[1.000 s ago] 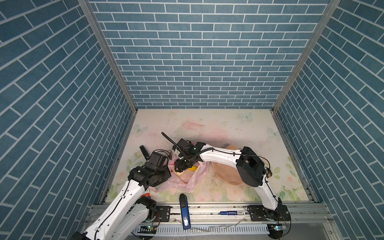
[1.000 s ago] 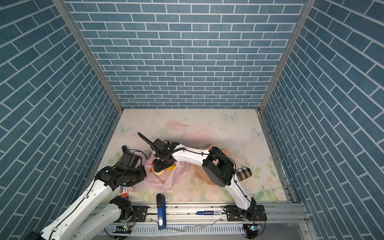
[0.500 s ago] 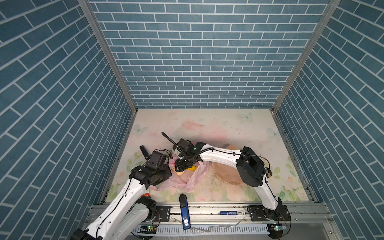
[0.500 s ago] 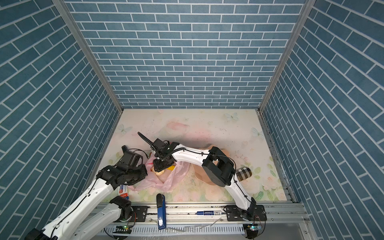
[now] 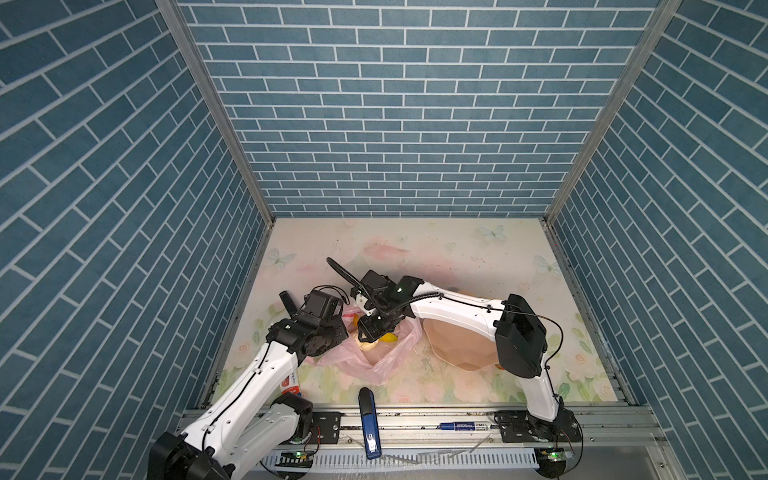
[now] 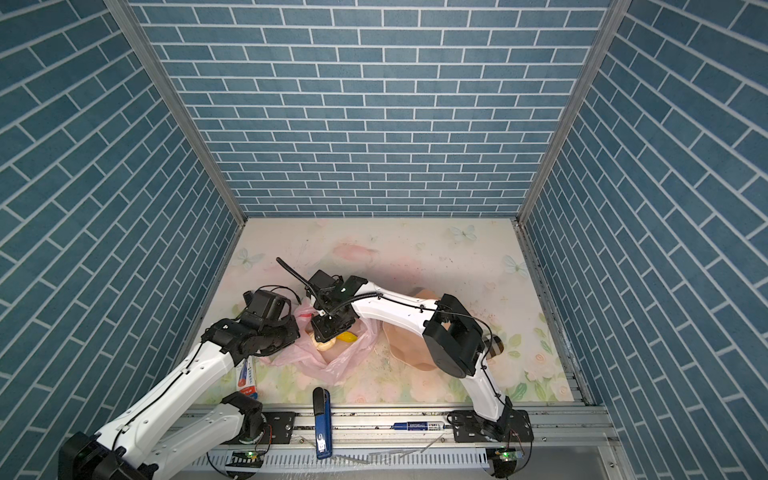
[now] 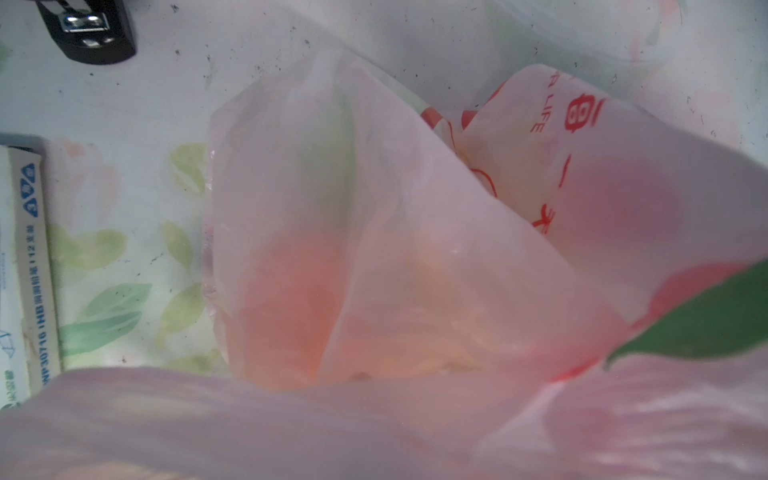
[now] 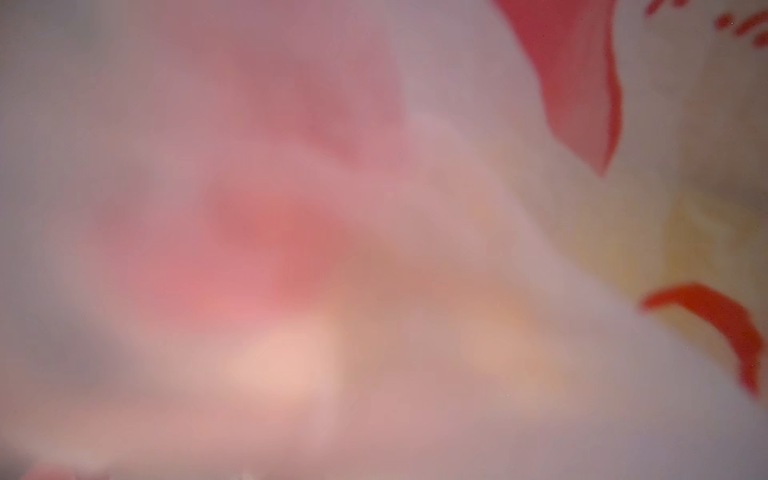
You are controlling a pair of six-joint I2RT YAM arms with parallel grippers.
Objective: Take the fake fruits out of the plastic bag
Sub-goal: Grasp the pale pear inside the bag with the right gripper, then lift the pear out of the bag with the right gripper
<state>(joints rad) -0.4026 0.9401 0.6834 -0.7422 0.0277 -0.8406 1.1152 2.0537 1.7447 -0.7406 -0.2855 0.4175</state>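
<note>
Two claws meet at one pink plastic bag lying crumpled on the counter in both top views. The left claw is closed at the bag's edge with film gathered up to it, though its fingers are hidden. The right claw dips into the bag's mouth; I cannot tell how far it is open. It holds one cream ball, and just under it lies one yellow banana. One peach plate sits beside the bag, behind the right claw.

From the left wrist, translucent film with red print rises toward the claw. One orange fruit and one red fruit show through it, and one pencil box lies aside.

From the right wrist, only blurred pink film with red marks shows, pressed close.
</note>
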